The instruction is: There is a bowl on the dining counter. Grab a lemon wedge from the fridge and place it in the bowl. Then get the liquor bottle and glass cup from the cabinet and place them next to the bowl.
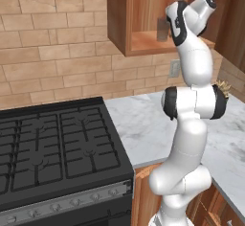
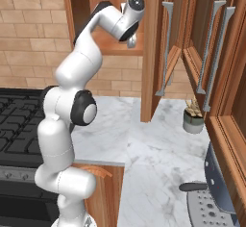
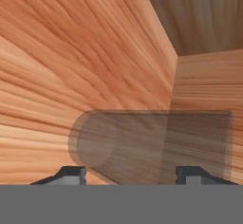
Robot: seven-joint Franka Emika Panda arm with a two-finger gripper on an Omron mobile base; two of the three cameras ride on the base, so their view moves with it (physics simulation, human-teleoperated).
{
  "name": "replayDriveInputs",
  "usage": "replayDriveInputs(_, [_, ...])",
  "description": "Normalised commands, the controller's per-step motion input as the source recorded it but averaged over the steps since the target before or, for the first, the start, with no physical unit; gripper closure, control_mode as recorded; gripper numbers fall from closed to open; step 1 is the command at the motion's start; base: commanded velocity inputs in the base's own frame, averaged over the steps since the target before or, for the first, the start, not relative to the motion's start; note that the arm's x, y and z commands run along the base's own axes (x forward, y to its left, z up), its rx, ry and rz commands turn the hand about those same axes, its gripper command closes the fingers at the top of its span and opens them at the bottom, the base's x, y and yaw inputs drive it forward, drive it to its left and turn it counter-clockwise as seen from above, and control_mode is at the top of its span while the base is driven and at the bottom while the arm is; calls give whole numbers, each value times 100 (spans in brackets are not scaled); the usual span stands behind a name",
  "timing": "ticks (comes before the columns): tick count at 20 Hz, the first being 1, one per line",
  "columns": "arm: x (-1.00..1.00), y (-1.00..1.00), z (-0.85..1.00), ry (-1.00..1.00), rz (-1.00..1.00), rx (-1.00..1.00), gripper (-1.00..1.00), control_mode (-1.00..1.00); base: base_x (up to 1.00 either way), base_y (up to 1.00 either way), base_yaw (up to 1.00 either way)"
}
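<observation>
Inside the reddish wooden cabinet [image 1: 143, 40]: glass cup [image 3: 152, 144] between the parted fingers [image 3: 72, 174], just ahead of the tips; contact or grip impossible to tell.

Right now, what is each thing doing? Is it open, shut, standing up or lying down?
cabinet: door open, wooden inside showing.
glass cup: standing on the cabinet shelf; in the hand view it lies across the picture between the two finger tips.
gripper: reached into the cabinet, one finger tip on each side of the cup; whether it grips the cup cannot be told.
stove: no pots, no flames.
small potted plant: upright on the marble worktop.
</observation>
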Motion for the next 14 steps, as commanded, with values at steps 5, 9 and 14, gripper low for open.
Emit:
replayDriveInputs(5, [0,0,-10,0,3,0,100,-100,0,0,0])
replayDriveInputs(9, [-1,0,-5,0,0,0,100,-100,0,0,0])
replayDriveInputs(14, [-23,5,0,-6,0,-2,100,-100,0,0,0])
